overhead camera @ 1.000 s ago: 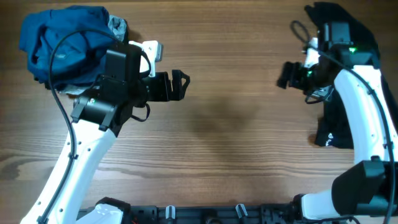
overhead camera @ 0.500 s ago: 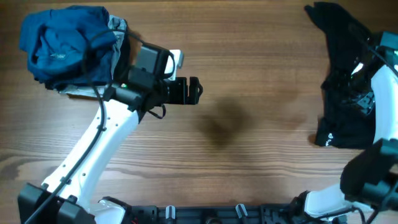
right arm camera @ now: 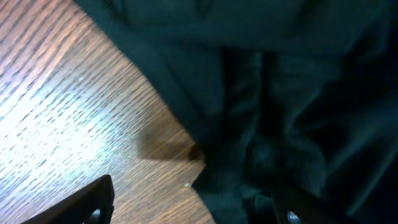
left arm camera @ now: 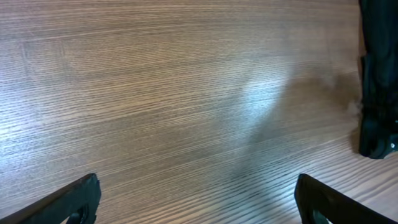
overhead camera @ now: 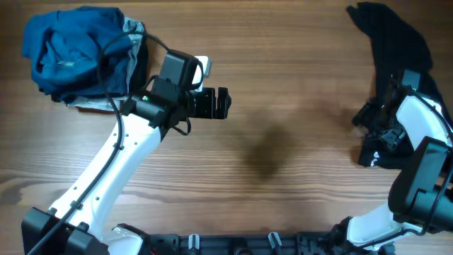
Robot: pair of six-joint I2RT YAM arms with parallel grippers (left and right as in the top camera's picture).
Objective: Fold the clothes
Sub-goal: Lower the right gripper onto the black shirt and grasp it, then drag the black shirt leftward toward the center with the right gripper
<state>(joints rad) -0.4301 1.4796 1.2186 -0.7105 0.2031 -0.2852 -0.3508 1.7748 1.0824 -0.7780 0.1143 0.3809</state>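
The clothes, a black T-shirt (overhead camera: 396, 42), lie crumpled along the table's right side, with a small white mark near the lower end (overhead camera: 374, 160). My right gripper (overhead camera: 369, 120) is down at the shirt's left edge. In the right wrist view the gripper (right arm camera: 193, 210) stands open astride that edge, one finger (right arm camera: 93, 200) over bare wood and the other over the black fabric (right arm camera: 280, 93). My left gripper (overhead camera: 221, 103) hovers open over bare wood left of centre, holding nothing (left arm camera: 202, 211). The left wrist view catches the shirt (left arm camera: 376, 93) at its right border.
A bright blue garment (overhead camera: 71, 49) is heaped at the back left corner with a grey-and-white one (overhead camera: 133, 30) tucked beside it. The left arm's cable loops over that heap. The wooden table (overhead camera: 283, 64) lies between the two arms.
My right arm has swung down and right, from above the table onto the shirt's left edge, its jaws narrowing a little. The left gripper has shifted slightly right.
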